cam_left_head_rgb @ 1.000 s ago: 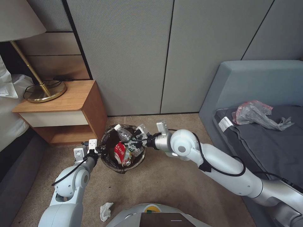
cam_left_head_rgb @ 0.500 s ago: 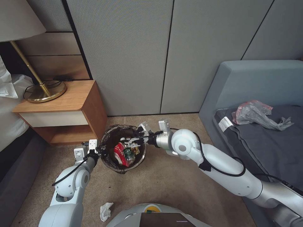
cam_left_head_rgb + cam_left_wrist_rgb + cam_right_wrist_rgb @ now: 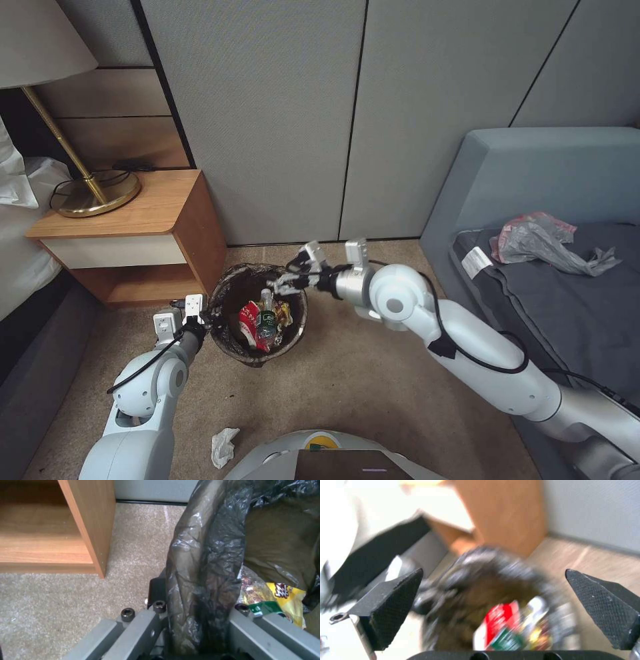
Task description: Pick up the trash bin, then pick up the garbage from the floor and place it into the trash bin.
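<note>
The trash bin (image 3: 230, 347) stands on the carpet beside the nightstand, its rim wrapped in a dark liner (image 3: 206, 562). My left gripper (image 3: 203, 325) is shut on the bin's near-left rim, and the liner is pinched between its fingers (image 3: 156, 606). Garbage lies inside: a red-and-white snack bag (image 3: 249, 321), a clear bottle with a green label (image 3: 267, 319) and a yellow wrapper (image 3: 288, 596). My right gripper (image 3: 293, 272) hovers open and empty over the bin's far-right rim. Its wide-apart fingers (image 3: 391, 602) frame the bin and the red bag (image 3: 501, 617). A white tissue (image 3: 223, 445) lies on the floor near my base.
A wooden nightstand (image 3: 127, 230) carrying a brass lamp (image 3: 93, 193) stands left of the bin, with a bed (image 3: 17, 233) beyond it. A grey sofa (image 3: 553, 267) with a crumpled plastic bag (image 3: 540, 243) is on the right. The panelled wall (image 3: 347, 120) is close behind.
The bottle left my right gripper and dropped into the bin. My right gripper then rose and drew back toward the wall. The left gripper kept its hold on the rim.
</note>
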